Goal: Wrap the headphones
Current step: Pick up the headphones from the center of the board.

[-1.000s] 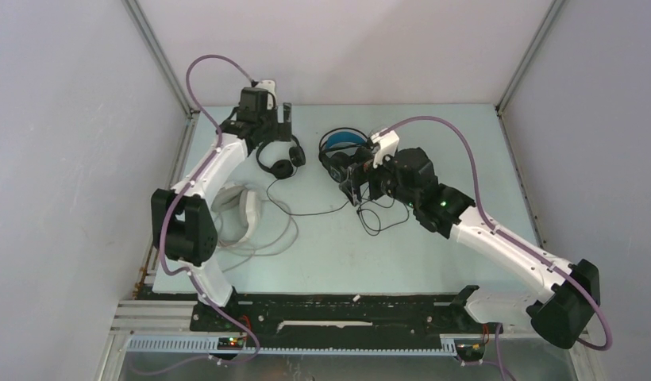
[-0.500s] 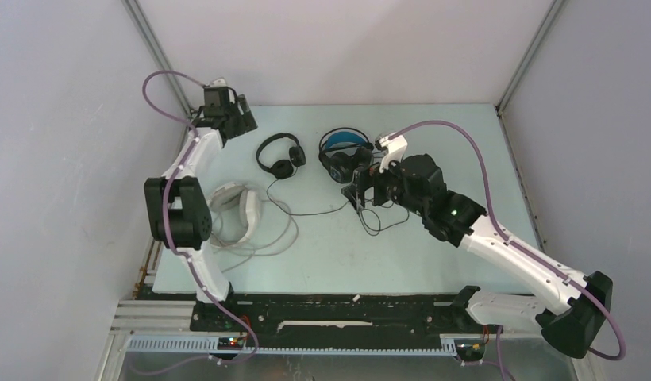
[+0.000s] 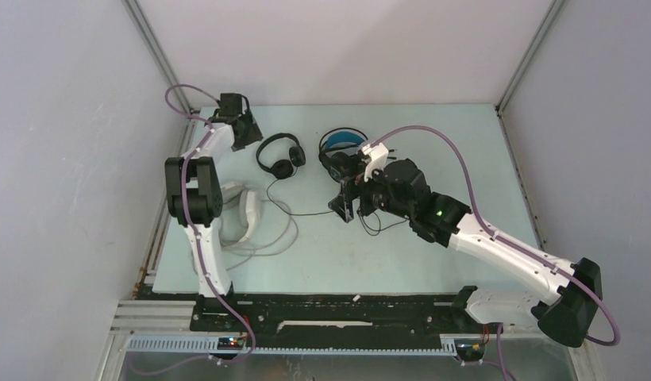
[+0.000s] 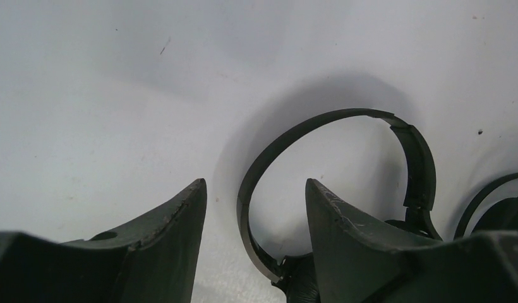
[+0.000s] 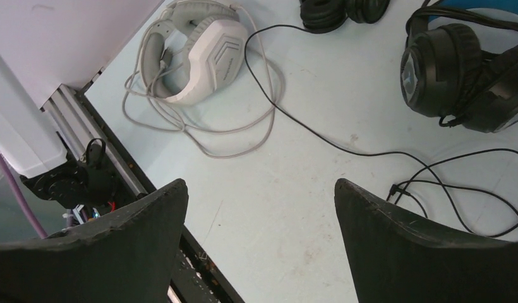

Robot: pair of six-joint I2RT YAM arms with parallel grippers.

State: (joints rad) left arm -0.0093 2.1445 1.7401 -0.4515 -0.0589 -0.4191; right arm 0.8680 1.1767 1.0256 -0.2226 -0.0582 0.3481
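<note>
- Now, three wired headphones lie on the worktop [image 3: 433, 135], cords loose: small all-black pair [image 3: 279, 156] far-centre, blue-banded black pair [image 3: 342, 155] beside it, white pair [image 3: 239, 210] at left.
- Left end effector [image 4: 255, 183], part open and empty, has come down low by the all-black pair's headband.
- Right end effector [image 5: 259, 183], released and empty, has edged leftward.

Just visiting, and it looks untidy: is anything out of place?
Only the cords. The white headset lies in loose loops of its own cord, and black cords trail unwound across the table. Nothing looks broken.
</note>
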